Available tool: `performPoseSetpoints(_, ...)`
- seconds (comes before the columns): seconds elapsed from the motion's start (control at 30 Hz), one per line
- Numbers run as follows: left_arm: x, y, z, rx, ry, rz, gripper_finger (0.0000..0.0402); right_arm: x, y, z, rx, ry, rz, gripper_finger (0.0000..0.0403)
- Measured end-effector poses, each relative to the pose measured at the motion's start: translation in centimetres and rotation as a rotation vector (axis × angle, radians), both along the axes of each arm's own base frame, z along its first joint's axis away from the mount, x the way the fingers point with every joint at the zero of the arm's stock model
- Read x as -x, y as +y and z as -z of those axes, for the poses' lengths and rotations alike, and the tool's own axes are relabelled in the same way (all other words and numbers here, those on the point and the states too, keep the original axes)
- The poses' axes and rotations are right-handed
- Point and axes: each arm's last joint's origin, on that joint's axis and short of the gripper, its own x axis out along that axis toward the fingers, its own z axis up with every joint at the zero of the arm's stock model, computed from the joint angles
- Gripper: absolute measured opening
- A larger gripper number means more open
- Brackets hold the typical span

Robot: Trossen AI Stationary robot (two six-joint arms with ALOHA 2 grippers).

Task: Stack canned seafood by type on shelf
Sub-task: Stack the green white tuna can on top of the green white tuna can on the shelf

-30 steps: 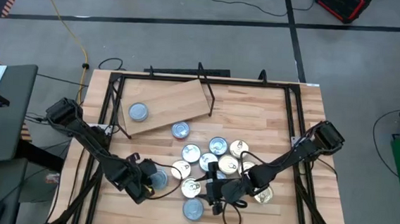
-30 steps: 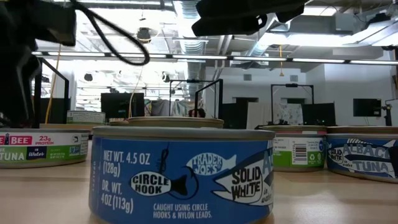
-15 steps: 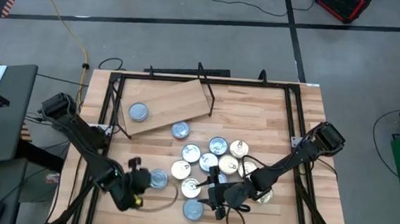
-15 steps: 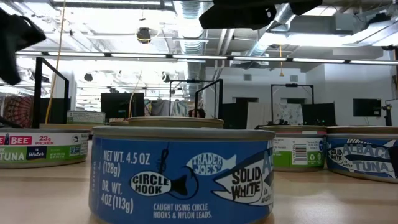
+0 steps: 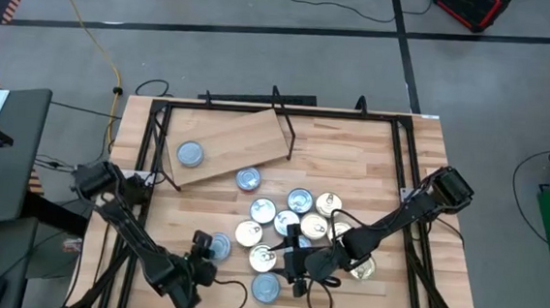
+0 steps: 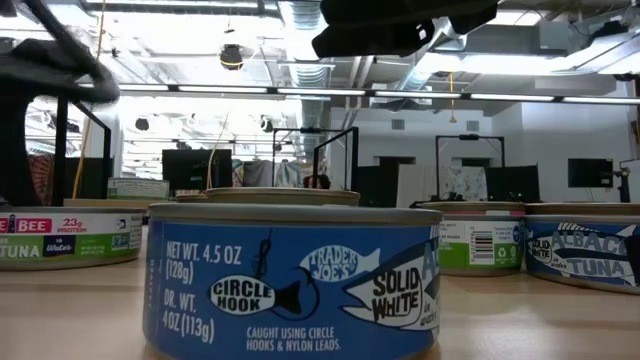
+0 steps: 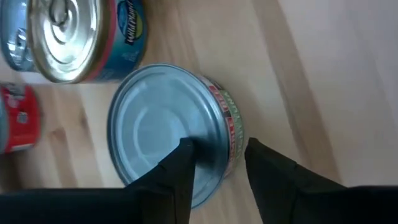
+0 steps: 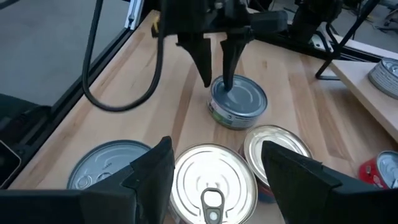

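High view: light plywood shelf board (image 5: 225, 143) lies angled at the far left of the butcher-block surface (image 5: 390, 172), one silver-lidded tin (image 5: 190, 153) on it, another (image 5: 248, 179) just off its near edge. Cluster of flat round seafood tins (image 5: 295, 219) sits mid-surface. Left pincer (image 5: 206, 258) at a lone silver-lidded tin (image 5: 218, 246) left of the cluster; right pincer (image 5: 291, 265) over the cluster's near side, cable looped beside it.

Low view: blue-labelled tin (image 6: 290, 280) fills the foreground, blocking most tins behind; green-labelled tin (image 6: 65, 237) left, a green one and a blue one right.

Left wrist view: pincer fingers (image 7: 177, 180) partly apart, straddling the silver tin's (image 7: 171, 130) rim, one on the lid, one outside the wall. Gold-lidded tin (image 7: 71, 37) just beside.

Right wrist view: right pincer (image 8: 214, 168) wide apart, empty, above a gold-lidded pull-tab tin (image 8: 208, 180); left pincer (image 8: 217, 62) beyond.
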Motion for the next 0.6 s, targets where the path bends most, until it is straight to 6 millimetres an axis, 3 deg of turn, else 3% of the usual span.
performPoseSetpoints(0.13, -0.4, -0.6, 1.3, -0.098, 0.016, 0.016, 0.0109, 0.0, 0.0, 0.0, -0.005, 0.001, 0.003, 0.0271)
performPoseSetpoints(0.33, -0.4, -1.7, 2.1, -0.218, 0.008, 0.046, 0.0017, 0.0, 0.0, 0.0, -0.004, 0.003, 0.003, 0.0271)
performPoseSetpoints(0.6, -0.1, -1.6, 2.1, -0.162, 0.001, -0.045, 0.0001, 0.0, 0.0, 0.0, -0.007, 0.003, 0.004, 0.0271)
